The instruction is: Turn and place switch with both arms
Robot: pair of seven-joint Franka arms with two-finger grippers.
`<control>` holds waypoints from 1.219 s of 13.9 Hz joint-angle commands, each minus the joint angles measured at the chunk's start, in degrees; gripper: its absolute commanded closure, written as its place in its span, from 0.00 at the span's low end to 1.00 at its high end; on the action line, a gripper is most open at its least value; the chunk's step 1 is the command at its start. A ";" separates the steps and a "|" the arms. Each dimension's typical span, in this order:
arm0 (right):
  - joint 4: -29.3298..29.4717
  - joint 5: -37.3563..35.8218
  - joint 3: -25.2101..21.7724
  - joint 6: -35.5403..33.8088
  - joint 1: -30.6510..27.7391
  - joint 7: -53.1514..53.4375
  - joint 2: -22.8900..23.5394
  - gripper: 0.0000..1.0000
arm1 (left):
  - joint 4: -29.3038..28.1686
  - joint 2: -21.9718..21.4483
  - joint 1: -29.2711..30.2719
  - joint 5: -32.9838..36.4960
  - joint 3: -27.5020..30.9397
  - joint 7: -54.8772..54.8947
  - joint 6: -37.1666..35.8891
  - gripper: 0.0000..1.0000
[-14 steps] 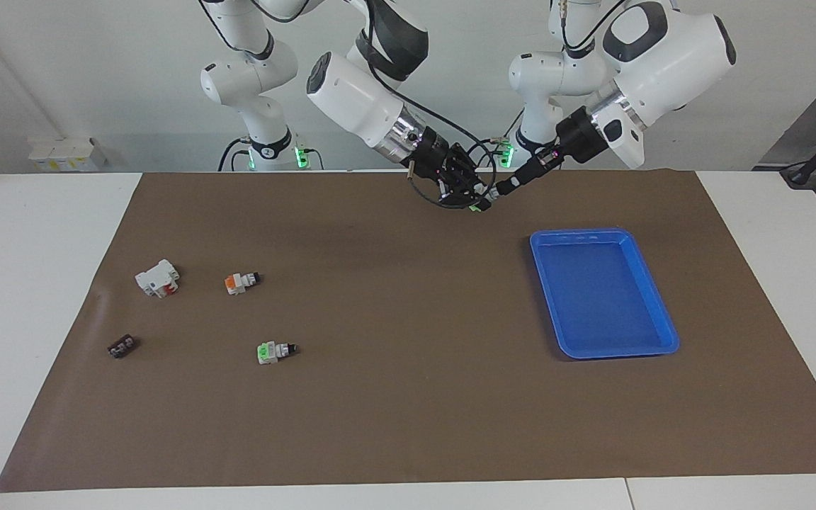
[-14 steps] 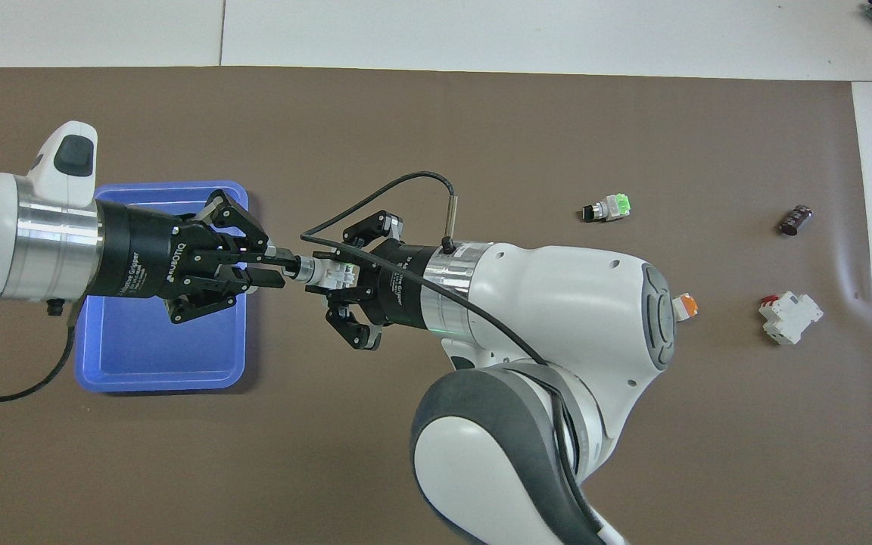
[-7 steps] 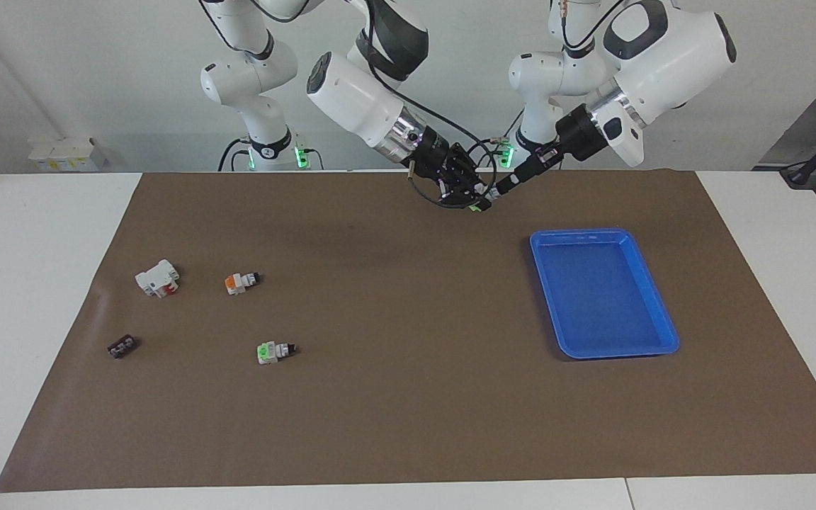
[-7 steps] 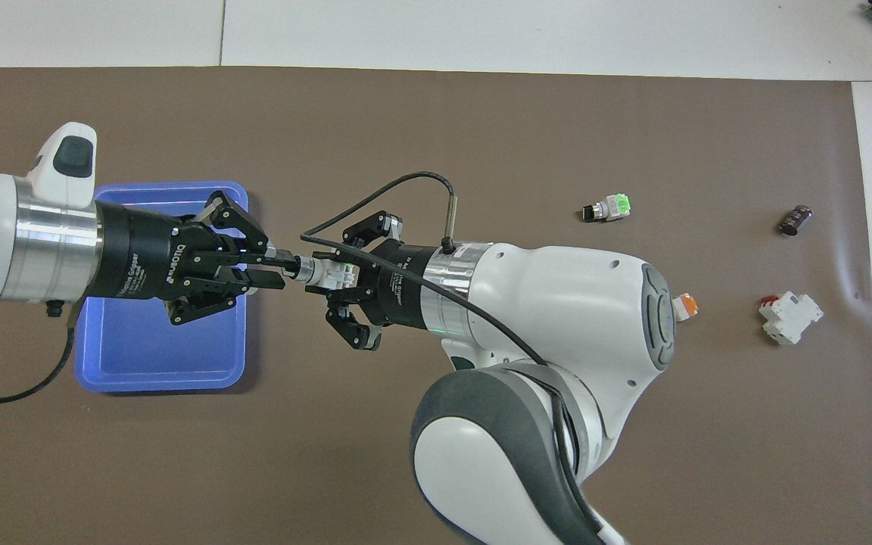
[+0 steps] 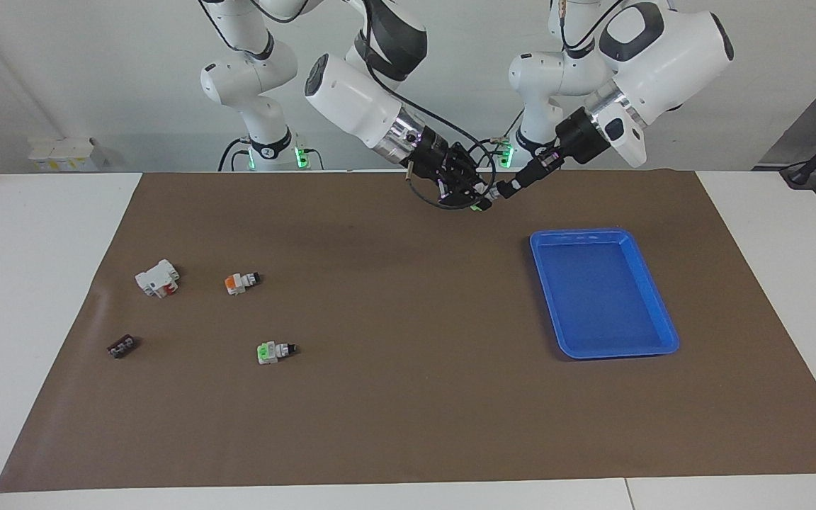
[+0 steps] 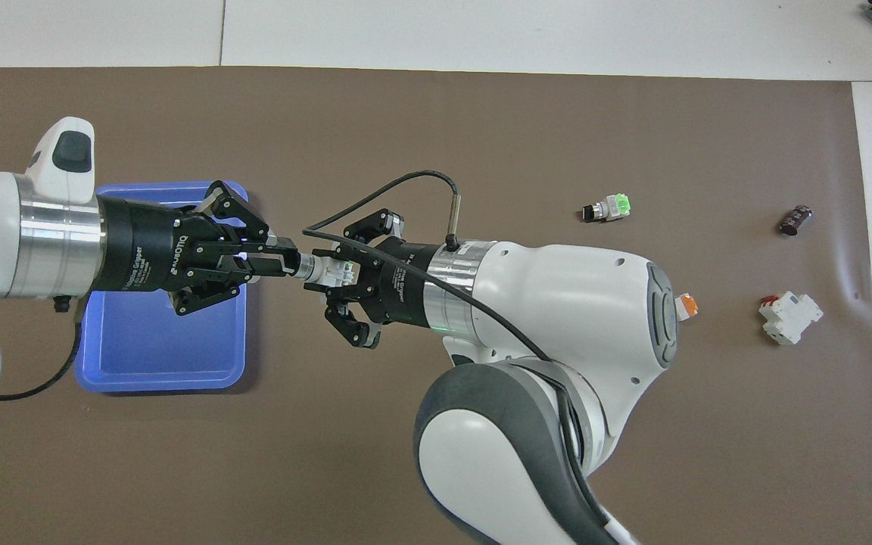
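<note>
The switch (image 6: 328, 269), a small white block with a pale-green patch, hangs in the air between my two grippers, over the brown mat beside the blue tray; it also shows in the facing view (image 5: 480, 205). My right gripper (image 6: 336, 272) is shut on its white body and also shows in the facing view (image 5: 475, 196). My left gripper (image 6: 290, 263) comes in over the tray and is part open around the black knob end; it also shows in the facing view (image 5: 506, 188). The two grippers point at each other, almost in line.
A blue tray (image 5: 603, 292) lies toward the left arm's end and also shows in the overhead view (image 6: 163, 363). Toward the right arm's end lie a bright-green switch (image 5: 273, 350), an orange-ended switch (image 5: 239, 282), a white breaker (image 5: 157, 278) and a small black part (image 5: 121, 346).
My left gripper has stayed almost in place at the knob. Both grippers and the switch have hardly moved. The things on the mat have not moved.
</note>
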 commanded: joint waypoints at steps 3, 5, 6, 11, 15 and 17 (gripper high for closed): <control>0.67 1.15 0.22 0.62 0.00 0.46 0.28 1.00 | -1.82 -1.70 -0.53 -0.69 0.17 0.35 0.91 0.96; 0.75 1.24 0.22 0.62 0.00 0.46 0.28 1.00 | -1.04 -1.79 -0.26 -0.60 0.17 0.44 -1.89 1.00; 0.75 1.24 0.22 0.62 0.00 0.46 0.28 1.00 | -0.42 -1.70 -0.18 -0.42 0.17 0.52 -2.86 1.00; 0.67 1.24 0.22 0.62 0.00 0.46 0.28 1.00 | 0.20 -1.88 -0.26 1.41 -0.01 3.66 -3.57 1.00; 0.67 1.15 0.22 0.62 0.00 0.46 0.19 1.00 | -0.68 -2.32 -0.09 1.86 -0.01 18.95 -3.75 1.00; 0.67 1.15 0.22 0.62 0.00 0.46 0.19 1.00 | -0.77 -2.32 0.00 1.95 0.08 25.80 -3.84 1.00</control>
